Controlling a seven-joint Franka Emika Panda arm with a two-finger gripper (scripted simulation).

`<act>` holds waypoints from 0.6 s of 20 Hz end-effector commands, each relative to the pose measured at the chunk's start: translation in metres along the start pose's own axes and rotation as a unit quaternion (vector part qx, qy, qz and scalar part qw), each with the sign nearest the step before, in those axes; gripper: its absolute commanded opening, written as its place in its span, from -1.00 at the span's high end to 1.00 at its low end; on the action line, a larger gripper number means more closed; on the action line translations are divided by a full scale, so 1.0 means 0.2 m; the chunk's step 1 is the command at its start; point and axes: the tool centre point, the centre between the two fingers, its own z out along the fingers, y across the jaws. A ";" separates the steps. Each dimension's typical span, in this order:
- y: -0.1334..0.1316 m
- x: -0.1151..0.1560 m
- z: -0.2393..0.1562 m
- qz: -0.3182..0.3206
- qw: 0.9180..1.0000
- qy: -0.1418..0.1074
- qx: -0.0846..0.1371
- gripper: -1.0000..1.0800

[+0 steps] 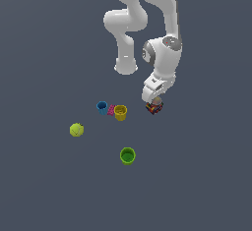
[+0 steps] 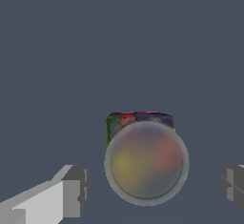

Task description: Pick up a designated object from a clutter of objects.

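Multicoloured and dark, the small cube-like block (image 2: 140,123) with red, blue, green and yellow patches and a greyish-brown round top sits on the plain grey desk (image 1: 197,176), directly beneath the white arm's gripper (image 1: 155,102). In the wrist view the gripper's two grey fingers (image 2: 76,189) stand wide apart, one on each side of the block, with clear space between each pad and the block's sides; the gripper is open and holds nothing.

The step in hand looks like the final descent before closing. To do it well, the gripper should come straight down until the pads are level with the block's flat sides, below the rounded top, which would likely slip under pressure. The block appears a little off centre between the fingers, so a small sideways correction would help both pads meet it together and not shove it.

Off to the exterior view's left stands the small yellow cup (image 1: 120,112), with a tiny pink piece (image 1: 111,109) and a blue cup (image 1: 102,107) just beyond. The yellow-green ball (image 1: 76,129) and green cup (image 1: 127,156) lie well apart, so a vertical lift should meet nothing.
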 end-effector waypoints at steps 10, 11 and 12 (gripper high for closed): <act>-0.01 -0.01 0.17 -0.001 1.000 0.000 0.001 -0.92; -0.01 -0.01 0.19 -0.001 1.000 0.000 0.001 -0.92; -0.01 -0.01 0.20 -0.002 1.000 0.000 0.001 -0.92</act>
